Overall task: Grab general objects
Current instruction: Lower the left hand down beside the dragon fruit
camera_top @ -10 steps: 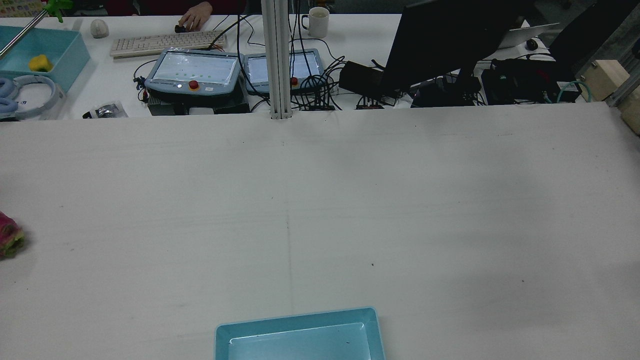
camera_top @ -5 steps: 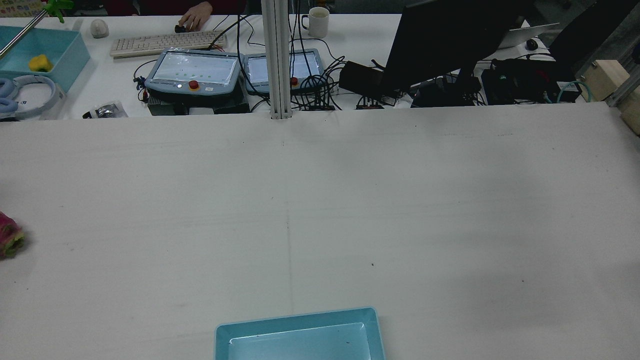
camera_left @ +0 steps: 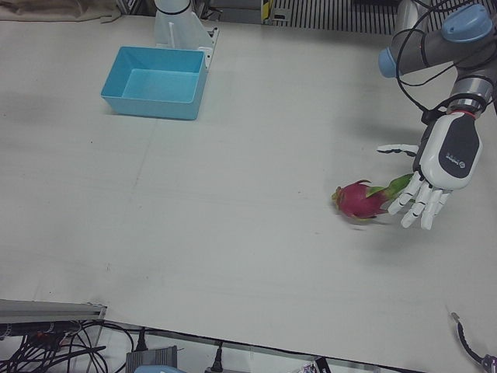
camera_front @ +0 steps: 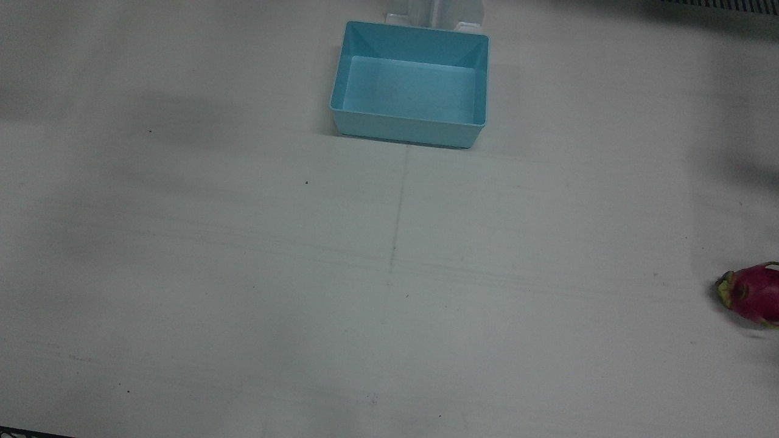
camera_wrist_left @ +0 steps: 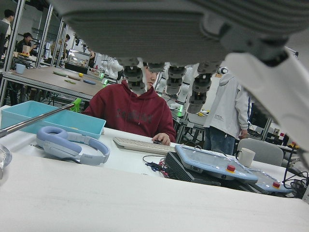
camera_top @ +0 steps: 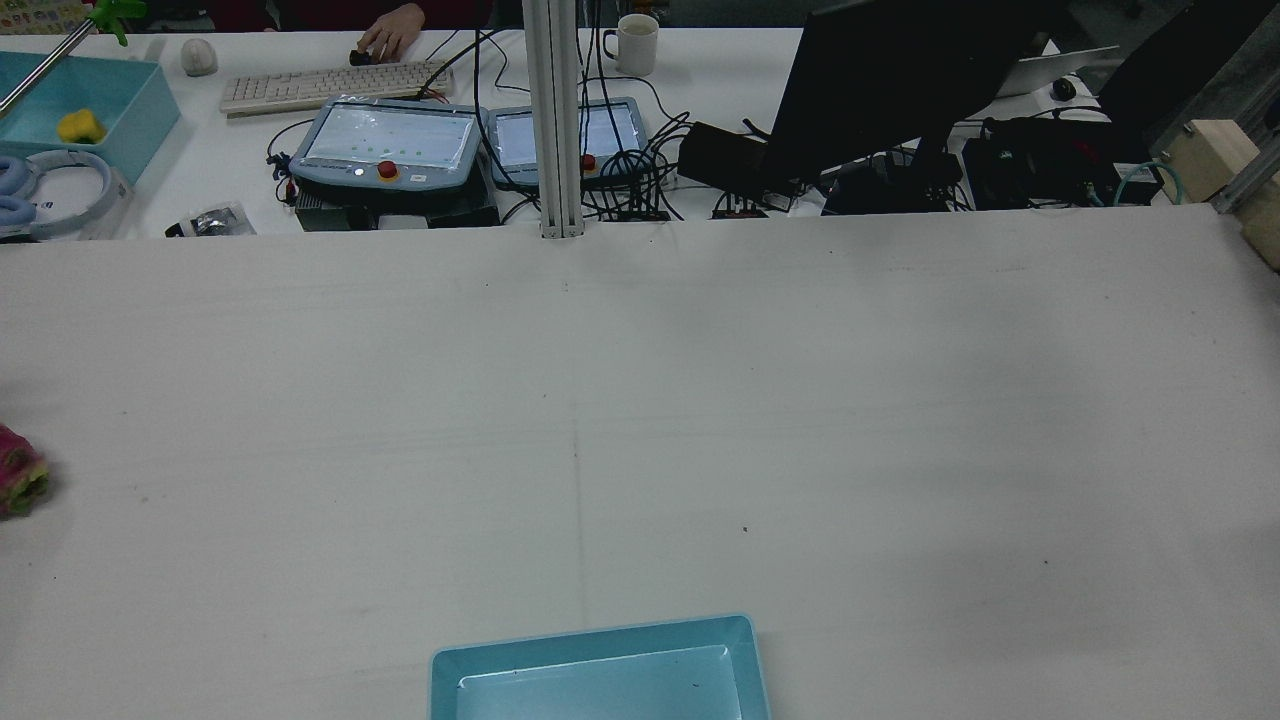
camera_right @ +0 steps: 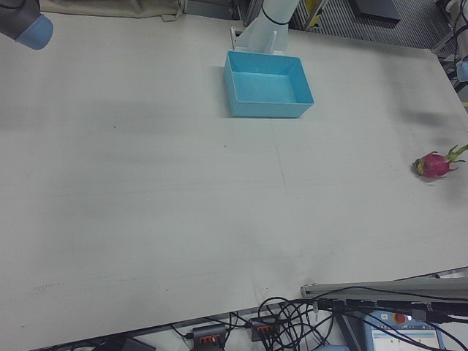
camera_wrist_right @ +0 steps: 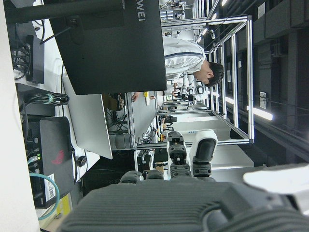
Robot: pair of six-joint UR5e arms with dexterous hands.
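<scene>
White bench (camera_front: 243, 274) fills the front view, bare but for a blue bin (camera_front: 409, 125) at the top centre and a dragon fruit (camera_front: 753, 296) at the far right edge. No arm shows.

Rear view: dragon fruit clipped at the left edge, bin at the bottom edge, well apart. Behind the bench sit teach pendants (camera_top: 388, 145), a keyboard (camera_top: 330, 86), a mug (camera_top: 636, 43), a dark monitor (camera_top: 890, 85), headphones (camera_top: 55, 190) and a second blue bin (camera_top: 85, 115). A person's hand (camera_top: 390, 40) rests by the keyboard.

Left-front view: left hand (camera_left: 435, 175) hangs just beside the fruit on its leafy-tip side, fingers (camera_left: 415, 206) spread and pointing nearly level, holding nothing. They look close to the green tip; contact cannot be told.

Right-front view: fruit at the right edge, bin near the top centre; only an elbow of the right arm (camera_right: 25, 25) shows top left.

Left hand view: fingertips apart over the bench, a seated person beyond, fruit not visible.

Right hand view: right hand (camera_wrist_right: 183, 159) raised, facing the monitor; fingers on nothing, exact state cannot be told.

Step in hand, by my read: approach for the grasp. Do it well by centring the palm over the fruit's fat body, not the leaf tip, then closing evenly; the rounded fruit may roll if nudged from one side.
</scene>
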